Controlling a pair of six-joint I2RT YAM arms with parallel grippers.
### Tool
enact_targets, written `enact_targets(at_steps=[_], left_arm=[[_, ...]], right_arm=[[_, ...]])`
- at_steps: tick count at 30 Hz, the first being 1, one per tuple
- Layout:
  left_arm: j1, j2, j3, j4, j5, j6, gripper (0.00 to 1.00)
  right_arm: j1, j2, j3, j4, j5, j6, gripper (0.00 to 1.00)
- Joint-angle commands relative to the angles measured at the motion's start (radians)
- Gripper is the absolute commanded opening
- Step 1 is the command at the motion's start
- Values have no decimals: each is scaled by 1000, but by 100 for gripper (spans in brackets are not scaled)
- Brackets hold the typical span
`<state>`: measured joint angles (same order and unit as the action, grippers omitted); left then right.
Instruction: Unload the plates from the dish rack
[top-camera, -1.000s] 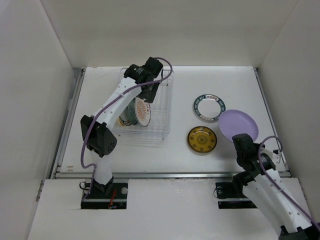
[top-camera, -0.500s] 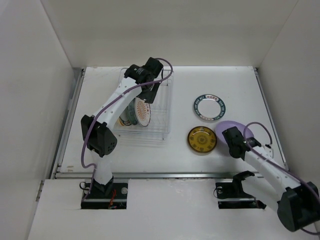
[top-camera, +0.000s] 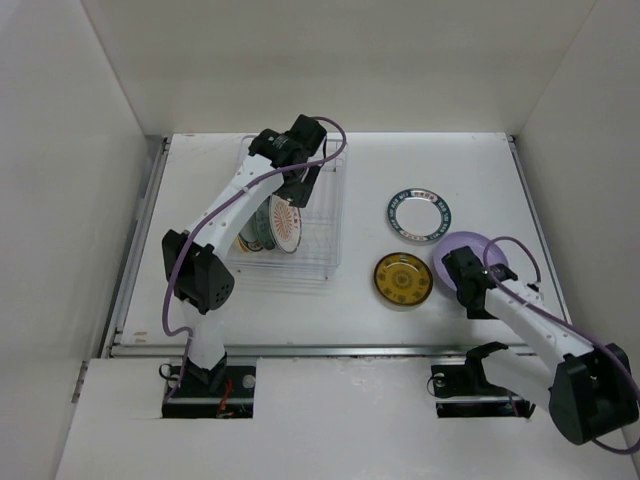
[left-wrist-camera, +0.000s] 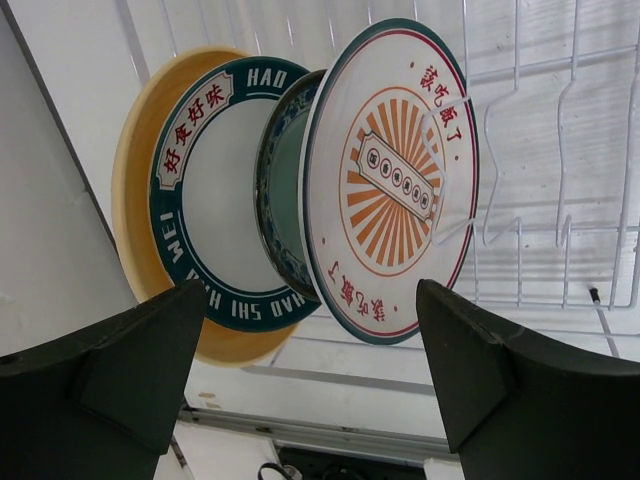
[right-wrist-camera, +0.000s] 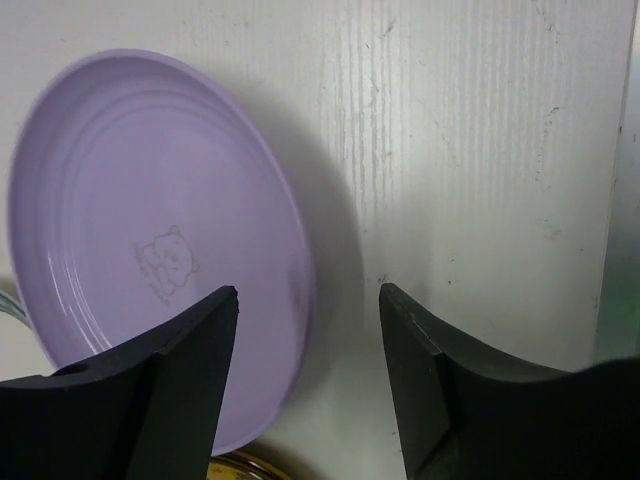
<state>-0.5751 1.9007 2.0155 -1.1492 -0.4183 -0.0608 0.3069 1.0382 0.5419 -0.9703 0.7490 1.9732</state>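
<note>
The white wire dish rack (top-camera: 334, 225) holds several upright plates. Nearest my left wrist camera is a white one with red marks (left-wrist-camera: 395, 170), then a teal patterned one (left-wrist-camera: 272, 190), a white one with a dark green rim (left-wrist-camera: 215, 190) and a pale yellow one (left-wrist-camera: 132, 200). My left gripper (top-camera: 293, 180) (left-wrist-camera: 310, 290) hangs open over the rack's far end, in front of them and touching none. A lavender plate (top-camera: 482, 250) (right-wrist-camera: 150, 230) lies on the table. My right gripper (top-camera: 463, 272) (right-wrist-camera: 308, 290) stands open astride its rim.
A green-rimmed plate (top-camera: 420, 216) and a gold-brown plate (top-camera: 403, 279) lie flat on the table right of the rack. The lavender plate's edge reaches the gold-brown one (right-wrist-camera: 232, 468). White walls close in on three sides.
My right arm moved down with the lavender plate, which now lies on the table, and its jaws have opened. The left arm has barely moved.
</note>
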Motion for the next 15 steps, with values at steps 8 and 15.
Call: enact_targets(at_steps=[8,15], left_arm=[[-2,-43,-21,-38,53,49,57],[-31,46,15,-89,-143,21,58]], right_arm=[[-8,-35,303,-271,193,150,71],[3,-147,354,-137,230,-135,71]])
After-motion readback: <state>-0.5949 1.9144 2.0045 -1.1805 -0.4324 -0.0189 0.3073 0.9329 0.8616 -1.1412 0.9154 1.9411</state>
